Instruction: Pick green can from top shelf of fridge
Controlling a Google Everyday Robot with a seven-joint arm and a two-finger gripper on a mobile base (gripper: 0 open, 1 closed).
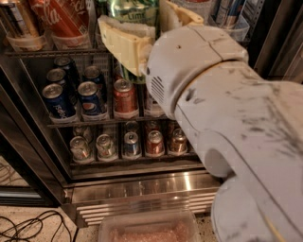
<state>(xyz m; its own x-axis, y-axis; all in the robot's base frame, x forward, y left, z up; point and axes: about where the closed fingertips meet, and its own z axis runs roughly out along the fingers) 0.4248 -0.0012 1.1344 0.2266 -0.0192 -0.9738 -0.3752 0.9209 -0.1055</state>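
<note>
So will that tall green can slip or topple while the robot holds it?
The green can looks like smooth shiny metal, so it could slide in the gripper holding it in front of the top shelf. Tall and slim, it probably tips easily if nudged. Likely stiff while sealed, though I cannot see its top.
</note>
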